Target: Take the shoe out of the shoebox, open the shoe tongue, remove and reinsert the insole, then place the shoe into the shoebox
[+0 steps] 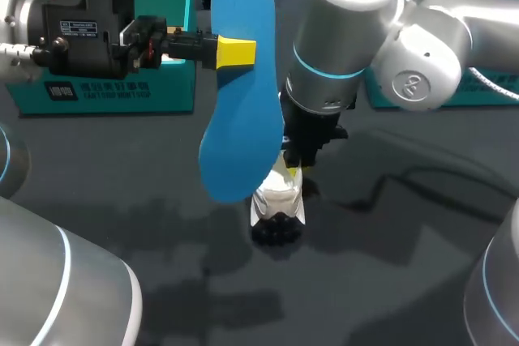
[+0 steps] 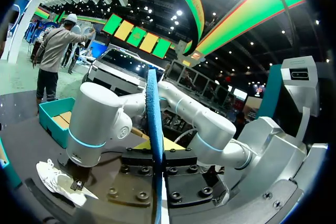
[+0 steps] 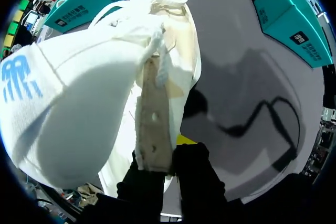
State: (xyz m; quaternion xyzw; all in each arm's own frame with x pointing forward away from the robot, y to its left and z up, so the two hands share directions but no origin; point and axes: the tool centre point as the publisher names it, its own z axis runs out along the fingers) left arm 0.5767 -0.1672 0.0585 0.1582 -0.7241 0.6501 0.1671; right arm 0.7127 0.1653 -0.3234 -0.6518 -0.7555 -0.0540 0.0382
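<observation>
A blue insole (image 1: 239,79) hangs upright above the table's middle, my left gripper (image 1: 235,52) shut on its upper part from the left. In the left wrist view the insole (image 2: 153,129) shows edge-on between the fingers of the left gripper (image 2: 157,153). Below it a white shoe (image 1: 278,200) with a black sole stands on the dark table. My right gripper (image 1: 293,164) comes down from above and is shut on the shoe. In the right wrist view the right gripper (image 3: 168,166) pinches a beige-lined flap (image 3: 154,129) of the shoe (image 3: 79,93) at its opening.
A teal shoebox (image 1: 105,79) stands at the back left, behind my left arm. A second teal box (image 1: 454,91) stands at the back right, behind my right arm. Bare dark table (image 1: 389,281) lies in front of the shoe.
</observation>
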